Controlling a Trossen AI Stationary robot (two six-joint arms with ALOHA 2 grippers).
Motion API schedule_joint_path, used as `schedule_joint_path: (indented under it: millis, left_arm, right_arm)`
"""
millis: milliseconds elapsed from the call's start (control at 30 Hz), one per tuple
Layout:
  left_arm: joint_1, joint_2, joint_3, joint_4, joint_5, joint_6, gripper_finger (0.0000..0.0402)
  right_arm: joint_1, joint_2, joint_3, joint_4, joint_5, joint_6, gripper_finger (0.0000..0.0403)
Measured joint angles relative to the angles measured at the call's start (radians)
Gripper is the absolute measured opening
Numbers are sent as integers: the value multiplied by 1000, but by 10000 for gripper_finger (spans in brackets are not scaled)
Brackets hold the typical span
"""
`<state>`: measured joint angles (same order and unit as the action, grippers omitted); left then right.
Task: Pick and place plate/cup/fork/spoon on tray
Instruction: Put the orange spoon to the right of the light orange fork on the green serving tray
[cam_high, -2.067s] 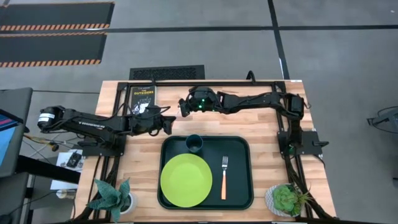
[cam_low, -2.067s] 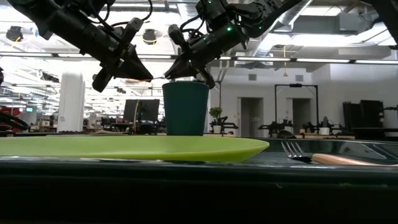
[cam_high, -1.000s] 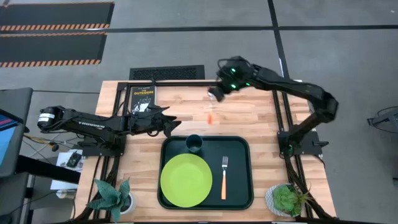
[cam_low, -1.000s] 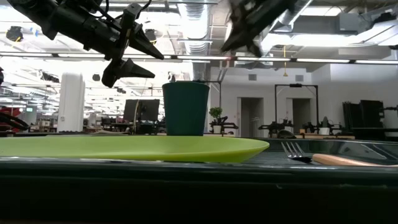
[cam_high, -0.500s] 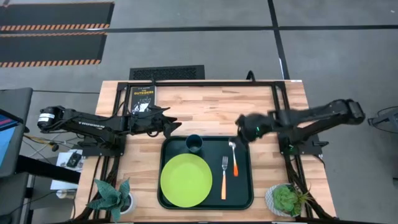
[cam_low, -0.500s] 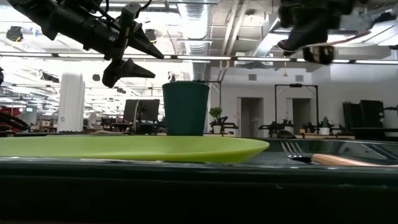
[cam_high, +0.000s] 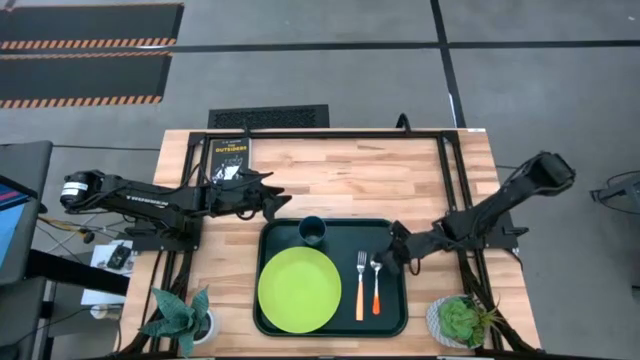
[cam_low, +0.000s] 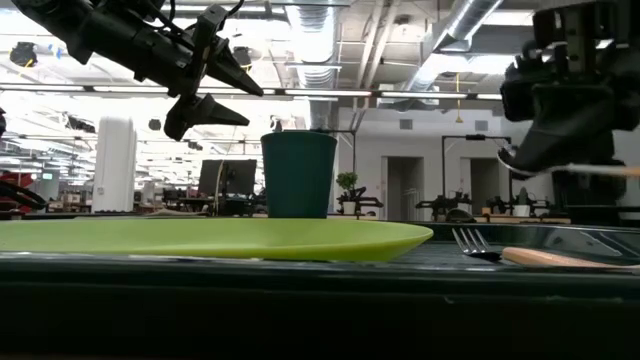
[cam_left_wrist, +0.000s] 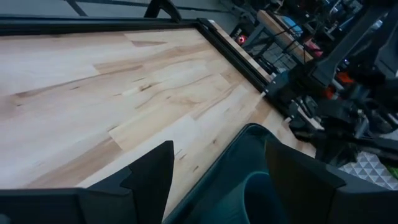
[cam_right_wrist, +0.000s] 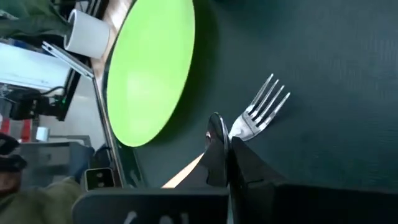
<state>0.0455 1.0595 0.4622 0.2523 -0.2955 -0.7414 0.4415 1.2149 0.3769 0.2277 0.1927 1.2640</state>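
Observation:
The dark green tray (cam_high: 392, 232) holds the lime-green plate (cam_high: 298, 290), the teal cup (cam_high: 312, 230) at its far edge, and the fork (cam_high: 360, 285), which lies flat right of the plate. My right gripper (cam_high: 388, 262) is shut on the spoon (cam_high: 376, 288) over the tray, just right of the fork. In the right wrist view, the spoon shows edge-on, next to the fork (cam_right_wrist: 261, 111) and the plate (cam_right_wrist: 152, 68). My left gripper (cam_high: 283, 205) hangs open and empty above the table beside the tray's far left corner, as the low view (cam_low: 225, 92) also shows. My right gripper pinches the spoon between its two fingers (cam_right_wrist: 242, 163) at the neck, just behind the bowl (cam_right_wrist: 215, 134). The fingers come slanting from the table's right side and lie across the spoon. The spoon is roughly level, its orange handle (cam_low: 608, 170) clear above the tray and pointing toward the near edge.
A book (cam_high: 231, 156) lies at the table's far left. Potted plants stand at the near left corner (cam_high: 183, 318) and the near right corner (cam_high: 460, 320). Bare wood lies beyond the tray's far rim (cam_high: 350, 180). A black frame rail runs along the table's edges (cam_high: 450, 180).
My right gripper has carried the spoon from the table's far side toward the near edge and down, to a spot over the tray's right part beside the fork. The spoon's handle now points toward the near edge. My left gripper has opened and shifted slightly.

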Motion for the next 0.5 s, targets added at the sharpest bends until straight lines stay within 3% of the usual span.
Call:
schedule_joint_path:
  millis: [500]
  left_arm:
    - [0, 0, 0, 0, -11, 0, 238]
  right_arm:
    - [30, 166, -11, 53, 19, 52, 6]
